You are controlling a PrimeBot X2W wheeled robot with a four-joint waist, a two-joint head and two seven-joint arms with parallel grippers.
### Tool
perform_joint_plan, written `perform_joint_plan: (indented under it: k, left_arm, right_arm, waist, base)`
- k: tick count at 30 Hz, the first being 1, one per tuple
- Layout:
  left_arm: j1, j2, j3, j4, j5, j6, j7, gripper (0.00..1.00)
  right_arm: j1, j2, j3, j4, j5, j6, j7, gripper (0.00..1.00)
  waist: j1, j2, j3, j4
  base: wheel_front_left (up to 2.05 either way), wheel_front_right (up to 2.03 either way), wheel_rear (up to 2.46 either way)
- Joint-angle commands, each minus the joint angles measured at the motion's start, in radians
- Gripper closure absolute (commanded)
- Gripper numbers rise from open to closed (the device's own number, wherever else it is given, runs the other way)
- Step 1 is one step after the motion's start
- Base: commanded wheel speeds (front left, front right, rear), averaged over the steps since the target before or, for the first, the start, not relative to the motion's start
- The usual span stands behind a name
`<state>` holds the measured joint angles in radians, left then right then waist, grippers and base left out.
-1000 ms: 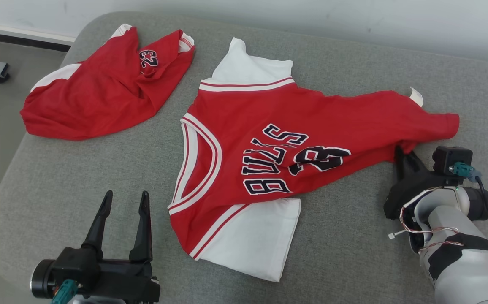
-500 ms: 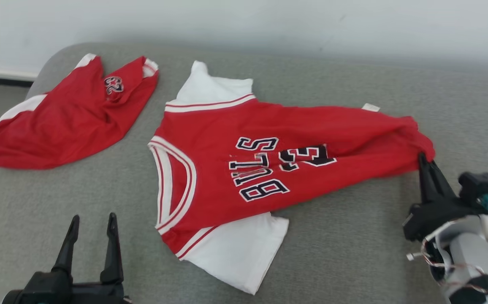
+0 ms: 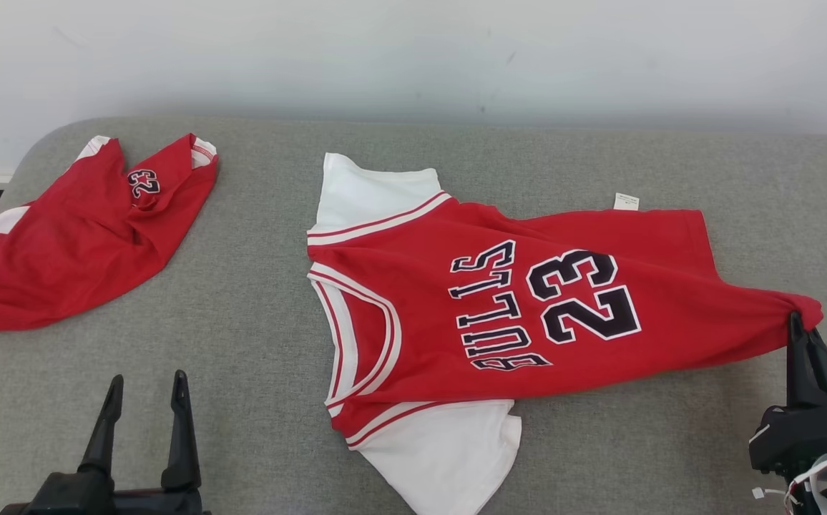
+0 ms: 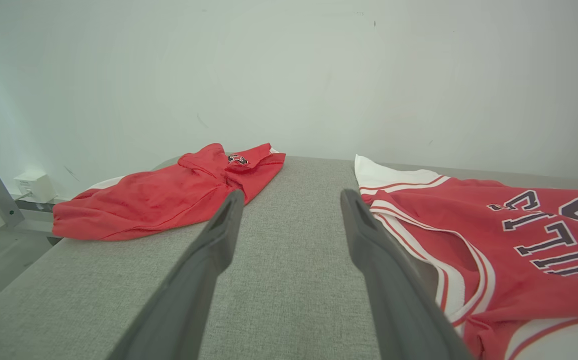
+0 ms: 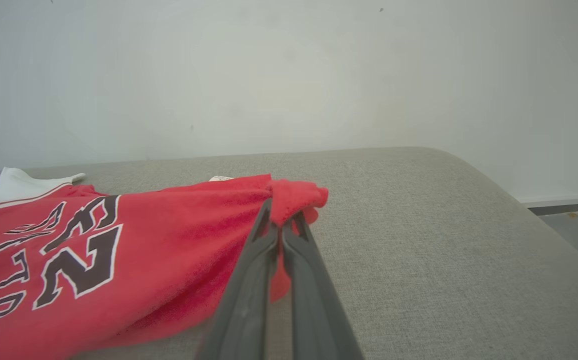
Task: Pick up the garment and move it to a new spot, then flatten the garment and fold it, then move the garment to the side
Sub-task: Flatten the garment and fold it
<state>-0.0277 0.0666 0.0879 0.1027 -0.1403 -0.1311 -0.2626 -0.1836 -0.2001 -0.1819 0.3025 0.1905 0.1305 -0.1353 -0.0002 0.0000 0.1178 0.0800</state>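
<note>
A red jersey (image 3: pixel 499 315) with white sleeves and "BULLS 23" lettering lies spread across the grey cushion (image 3: pixel 256 343). My right gripper (image 3: pixel 794 320) is shut on the jersey's bottom hem corner at the far right; in the right wrist view the closed fingers (image 5: pixel 281 220) pinch the bunched red cloth (image 5: pixel 296 196). My left gripper (image 3: pixel 145 383) stands open at the lower left, apart from the jersey, with nothing between its fingers (image 4: pixel 221 235). The jersey's neckline (image 4: pixel 449 260) lies just right of it.
A second red garment (image 3: pixel 77 236) with white trim lies crumpled at the cushion's back left, also seen as a red heap (image 4: pixel 169 192) in the left wrist view. A pale wall (image 3: pixel 413 57) runs behind. The cushion's rounded right end (image 5: pixel 494 200) drops to the floor.
The head camera has shifted. My right gripper has pulled the jersey's hem corner out to the right, stretching the body flatter so the lettering lies smooth. The left gripper stays open.
</note>
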Motion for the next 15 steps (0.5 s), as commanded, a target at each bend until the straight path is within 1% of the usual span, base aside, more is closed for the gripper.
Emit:
perform_joint_plan:
  k: [1,5,8,12,15]
  left_arm:
    - [0.003,0.0,-0.003,-0.001,0.009,0.002,-0.003,0.0]
    - [-0.001,-0.002,-0.017,0.007,0.008,0.002,-0.003,0.0]
    - [-0.012,-0.004,-0.037,0.012,0.008,0.002,-0.003,0.0]
    - [-0.028,-0.007,-0.071,0.019,0.004,0.002,-0.003,0.0]
    - [-0.043,-0.009,-0.098,0.028,-0.006,0.002,-0.003,0.0]
  right_arm:
    - [0.015,0.011,-0.009,-0.029,-0.009,0.001,0.016,1.0]
    - [0.004,0.022,0.005,-0.075,-0.024,0.001,0.062,1.0]
    - [-0.052,0.023,0.037,-0.062,-0.039,0.001,0.083,1.0]
    - [-0.159,0.009,0.093,0.025,-0.054,0.001,0.093,1.0]
    - [-0.255,0.007,0.131,0.138,-0.067,0.001,0.092,1.0]
  waist:
    - [0.0002,0.0,-0.001,0.003]
    - [0.0002,0.0,-0.005,0.019]
    - [0.0002,0.0,-0.004,0.041]
    - [0.0002,0.0,0.004,0.08]
    - [0.0002,0.0,0.013,0.114]
  base:
    - [0.0,0.0,0.0]
    - [0.0,0.0,0.0]
    - [0.0,0.0,0.0]
    - [0.0,0.0,0.0]
    - [0.0,0.0,0.0]
